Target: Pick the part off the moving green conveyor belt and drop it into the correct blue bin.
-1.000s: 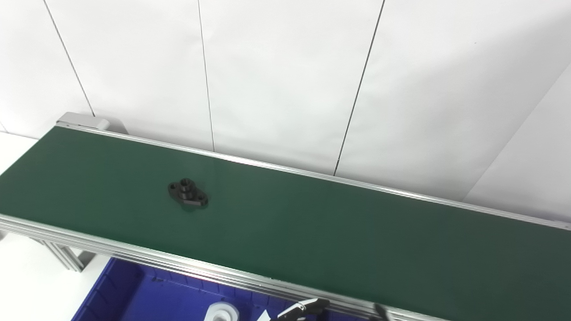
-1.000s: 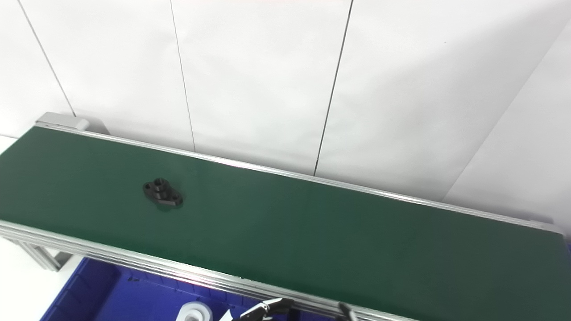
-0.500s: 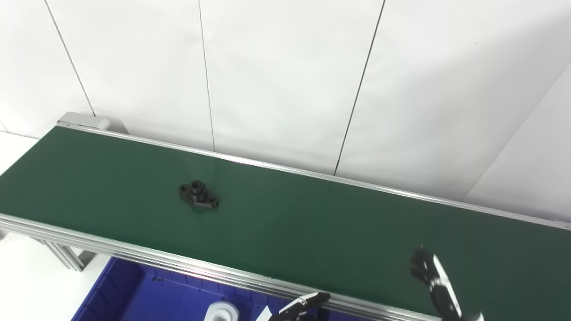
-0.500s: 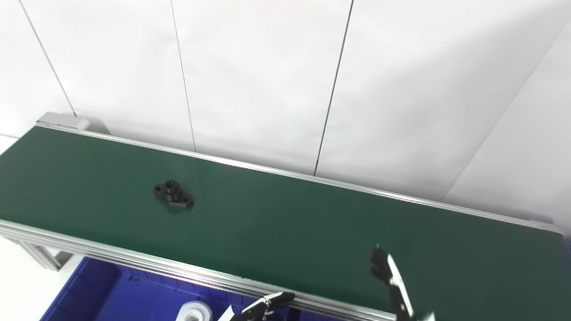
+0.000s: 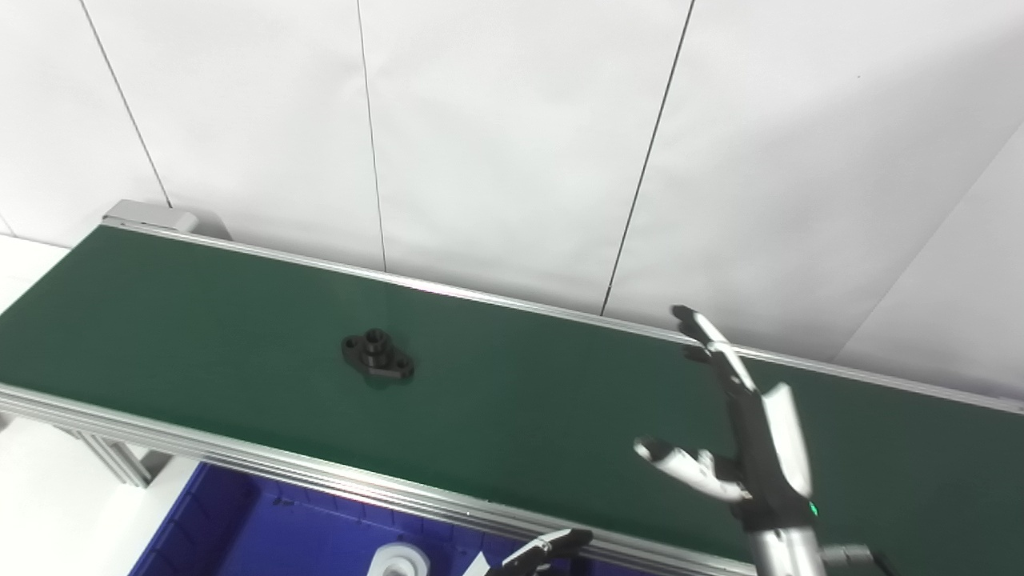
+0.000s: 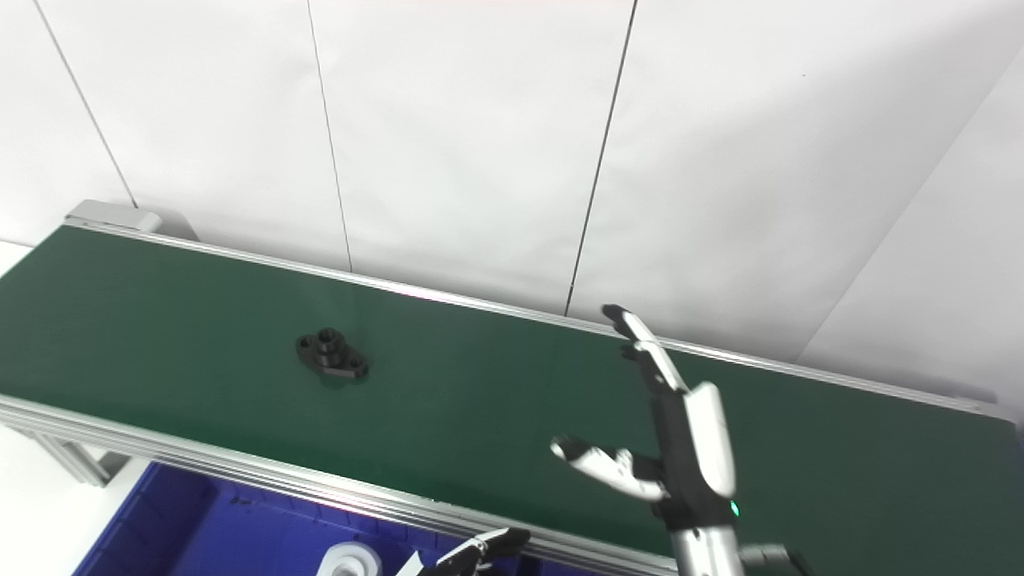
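Observation:
A black flanged part (image 5: 378, 356) lies on the green conveyor belt (image 5: 520, 400), left of its middle; it also shows in the right eye view (image 6: 332, 358). My right hand (image 5: 740, 424) is raised above the belt's right half, open and empty, fingers straight and thumb spread to the left, well to the right of the part. Only the fingertips of my left hand (image 5: 544, 550) show at the bottom edge, below the belt's near rail; its state cannot be told. A blue bin (image 5: 264, 532) sits below the belt's near rail.
A white round part (image 5: 400, 558) lies in the blue bin. Aluminium rails (image 5: 336, 480) run along both belt edges. A white panelled wall stands behind the belt. The belt's left end roller housing (image 5: 148, 216) is at the far left.
My right hand has risen from the bottom edge to well above the belt with fingers spread. The black part has travelled to the right along the belt. The left fingertips have barely moved.

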